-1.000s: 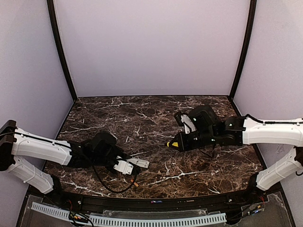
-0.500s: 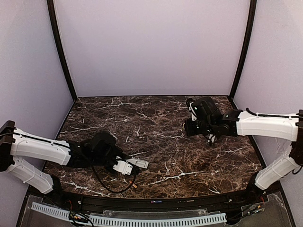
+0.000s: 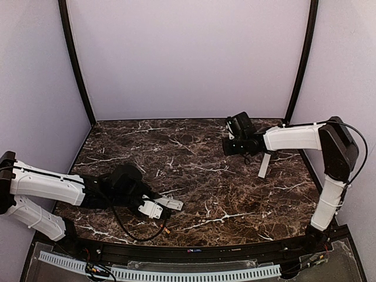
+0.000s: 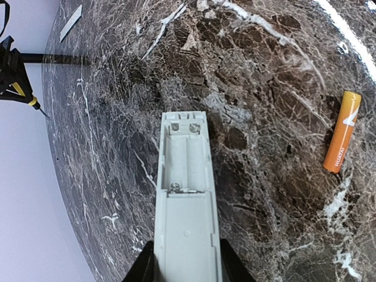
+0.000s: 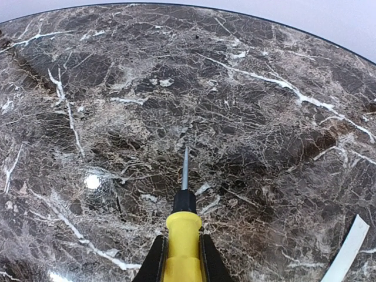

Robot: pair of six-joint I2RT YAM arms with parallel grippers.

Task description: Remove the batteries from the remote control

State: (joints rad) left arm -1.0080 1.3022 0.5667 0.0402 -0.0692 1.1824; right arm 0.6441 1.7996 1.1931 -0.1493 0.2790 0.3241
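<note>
White-shelled arms (image 3: 47, 185) with black joints (image 3: 103, 192), black fingers (image 4: 145, 267) and looping black cables (image 3: 126, 232).

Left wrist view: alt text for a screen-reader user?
A white remote control, gripped at its near end by the left fingers, shows its open battery recess empty. One orange battery lies apart on the dark marble table to its right.

The left arm (image 3: 47, 183) is stretched out low from 8 o'clock toward the middle. The left gripper (image 3: 154, 207) is closed on the remote control (image 4: 186, 194). The right arm (image 3: 294, 138) is bent up high at 3 o'clock, and its forearm is pointed toward 9 o'clock. The right gripper (image 3: 230, 145) is closed on the screwdriver (image 5: 183, 241).
</note>
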